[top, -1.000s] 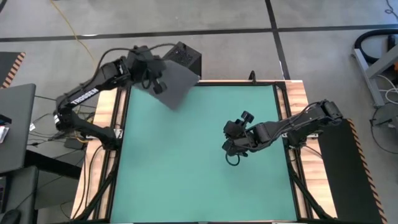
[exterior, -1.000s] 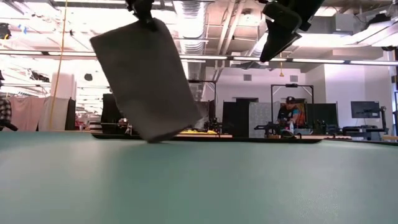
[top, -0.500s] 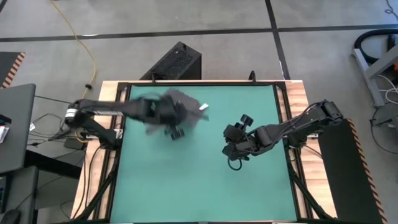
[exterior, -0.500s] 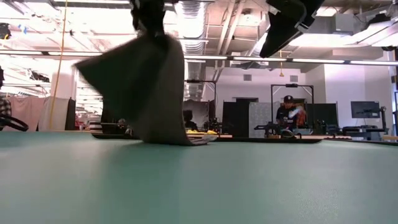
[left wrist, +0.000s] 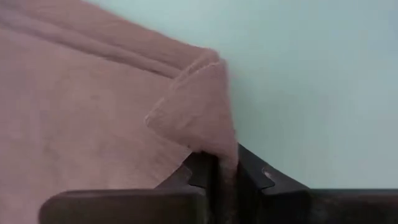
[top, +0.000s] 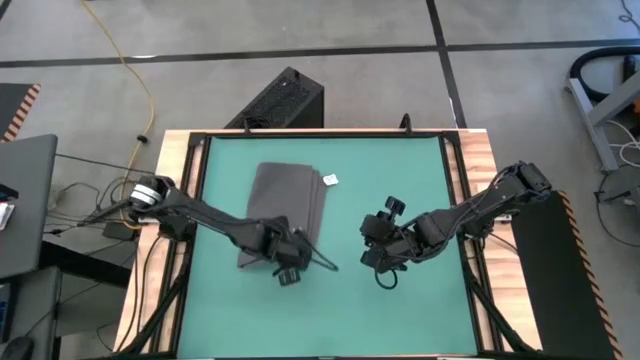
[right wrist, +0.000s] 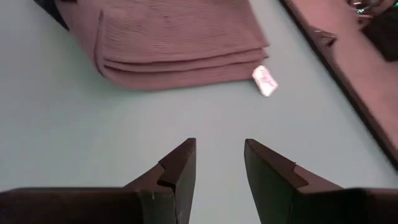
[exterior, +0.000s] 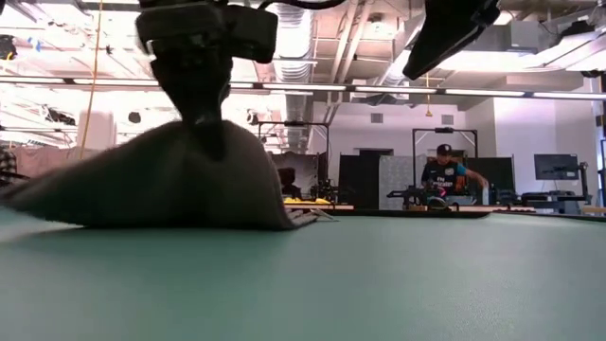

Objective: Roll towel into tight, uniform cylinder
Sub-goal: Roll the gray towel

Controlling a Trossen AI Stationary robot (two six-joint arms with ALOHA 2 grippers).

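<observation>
Swung down from the far-left corner, the towel [top: 285, 205] now lies folded on the mat's [top: 400, 310] left half, tag [top: 330, 180] outward. Left gripper [top: 290, 262] pinches its near corner; right gripper [top: 385, 262] hovers mid-mat, jaws parted, empty. Green worktop lies open around them.

This was a robotics lab or workshop in a large open industrial hall. Exposed ducts [exterior: 312, 24] and long strip lights [exterior: 379, 87] ran under the ceiling. The floor [top: 350, 30] was bare concrete with dark seams, a yellow cable [top: 125, 60] trailing across it. Far behind the green-matted worktop [top: 400, 300], a person [exterior: 443, 175] stood at a bench among dark monitors [exterior: 554, 167] and equipment racks.
</observation>
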